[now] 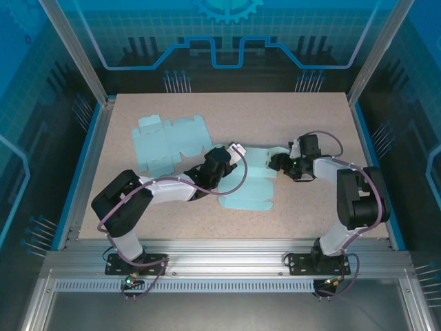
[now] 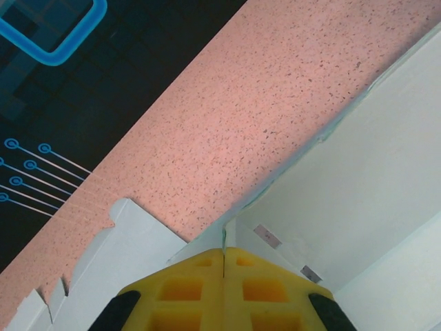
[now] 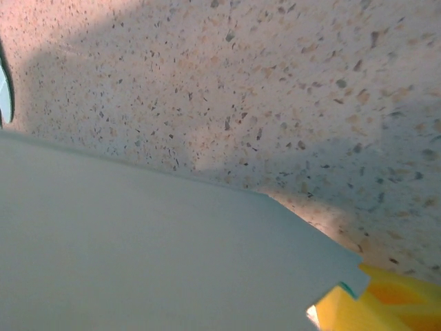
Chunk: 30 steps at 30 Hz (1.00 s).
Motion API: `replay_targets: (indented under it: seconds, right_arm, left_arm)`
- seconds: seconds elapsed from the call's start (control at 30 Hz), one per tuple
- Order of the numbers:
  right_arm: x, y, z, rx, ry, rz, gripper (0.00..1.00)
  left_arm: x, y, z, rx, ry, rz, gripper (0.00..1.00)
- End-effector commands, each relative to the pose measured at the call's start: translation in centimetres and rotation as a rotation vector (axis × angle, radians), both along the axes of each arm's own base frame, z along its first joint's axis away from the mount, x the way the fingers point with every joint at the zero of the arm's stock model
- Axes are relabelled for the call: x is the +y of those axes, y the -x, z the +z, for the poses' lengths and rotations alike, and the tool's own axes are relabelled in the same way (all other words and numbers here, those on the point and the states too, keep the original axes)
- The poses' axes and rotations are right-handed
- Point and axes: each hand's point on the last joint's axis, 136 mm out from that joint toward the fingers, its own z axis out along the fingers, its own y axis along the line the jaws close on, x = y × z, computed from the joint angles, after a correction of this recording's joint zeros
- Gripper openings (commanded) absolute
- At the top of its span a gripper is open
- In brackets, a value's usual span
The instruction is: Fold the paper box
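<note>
The paper box point(image 1: 248, 183) is lying partly unfolded at the middle of the desk point(image 1: 310, 110), between the two arms. The left pincer point(image 2: 224, 265) is sitting at the box's far left corner with its yellow jaws pressed fully together. It seems to be pinching a thin flap edge between them, though the seam is hard to read. The right pincer point(image 1: 278, 163) is meeting the box's right edge. From its wrist, one yellow finger point(image 3: 386, 303) is showing beside the corner of a pale panel, and I cannot tell how wide the jaws are standing. A second flat blank point(image 1: 169, 141) is lying toward the far left of the desk, near the left arm.
</note>
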Motion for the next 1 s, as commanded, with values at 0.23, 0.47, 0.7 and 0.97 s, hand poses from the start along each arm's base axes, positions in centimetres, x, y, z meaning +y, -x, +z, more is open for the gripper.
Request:
replay_targets:
  seconds: [0.23, 0.47, 0.7, 0.97]
  right_arm:
    - [1.4, 0.8, -1.1, 0.025, -0.025, 0.024, 0.73]
    - [3.0, 0.6, 0.9, -0.014, -0.138, 0.047, 0.58]
    - [2.3, 1.4, 2.7, -0.037, -0.104, 0.028, 0.68]
    - [0.0, 3.3, 2.6, -0.024, 0.017, -0.035, 0.76]
  left_arm:
    - [-0.4, -0.7, 1.8, -0.005, 0.092, 0.03, 0.0]
    - [-0.2, -1.0, 2.2, 0.018, 0.153, 0.088, 0.0]
    - [-0.2, -1.2, 2.5, 0.023, 0.174, 0.111, 0.0]
    - [0.5, -1.5, 2.5, 0.03, 0.188, 0.149, 0.0]
